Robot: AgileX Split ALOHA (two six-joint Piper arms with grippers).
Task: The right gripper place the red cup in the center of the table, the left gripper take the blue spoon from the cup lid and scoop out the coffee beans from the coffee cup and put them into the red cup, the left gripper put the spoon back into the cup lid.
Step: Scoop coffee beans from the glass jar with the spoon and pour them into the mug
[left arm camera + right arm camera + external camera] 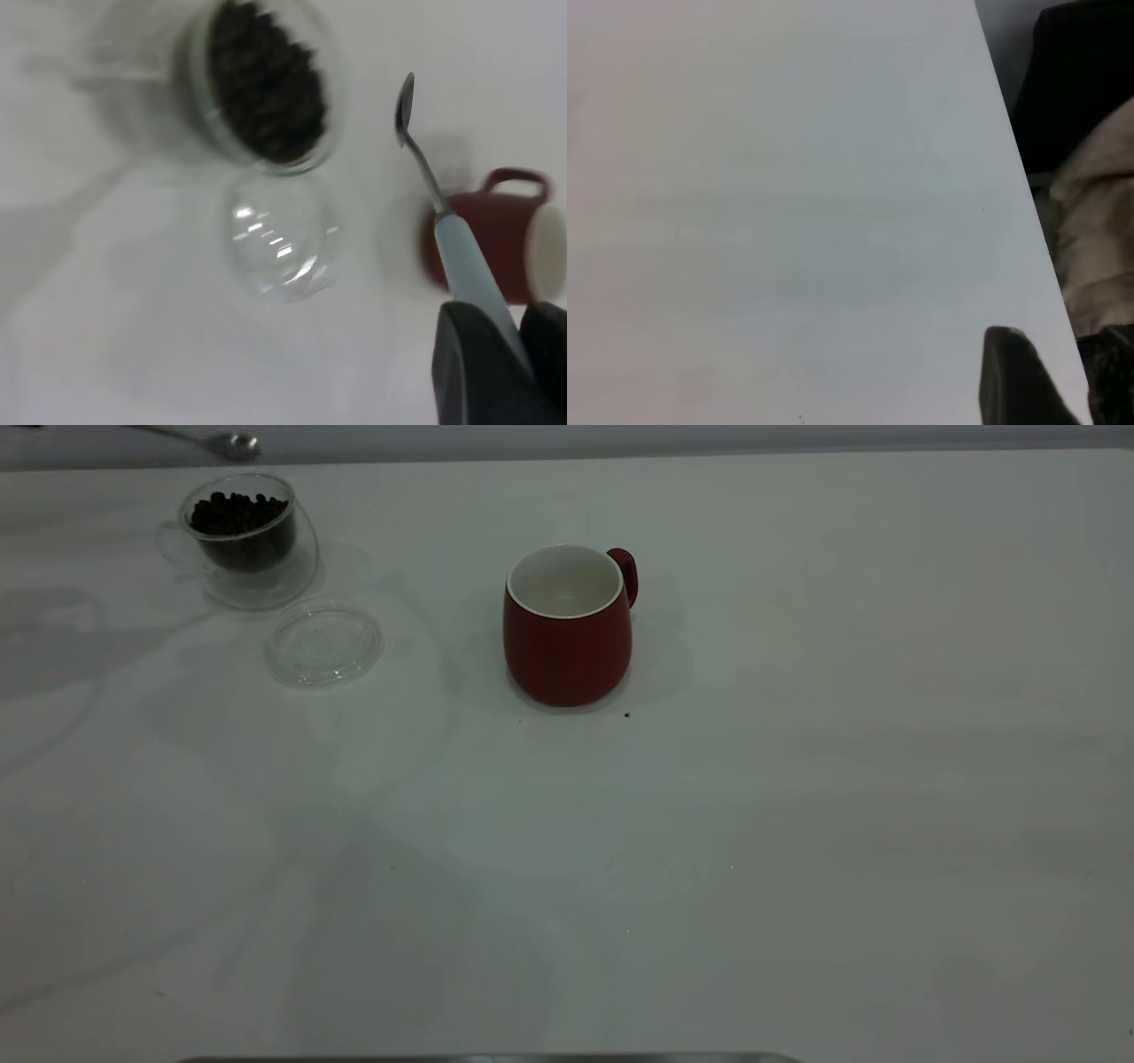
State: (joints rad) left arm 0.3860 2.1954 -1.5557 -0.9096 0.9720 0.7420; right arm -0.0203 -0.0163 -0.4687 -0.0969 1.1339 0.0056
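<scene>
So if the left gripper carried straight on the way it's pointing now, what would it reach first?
The left gripper, shut on the blue spoon, aims past the red cup. Its line runs toward bare table beside the coffee cup. The spoon's bowl would probably meet the tabletop first, though depth is unclear.

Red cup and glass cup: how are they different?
The red cup is solid dark red with a white inside; the coffee cup is clear glass. The red cup looks empty, while the coffee cup holds coffee beans. The red cup is bigger and stands mid-table; the coffee cup sits at the far left. Both stand upright and have a handle.
</scene>
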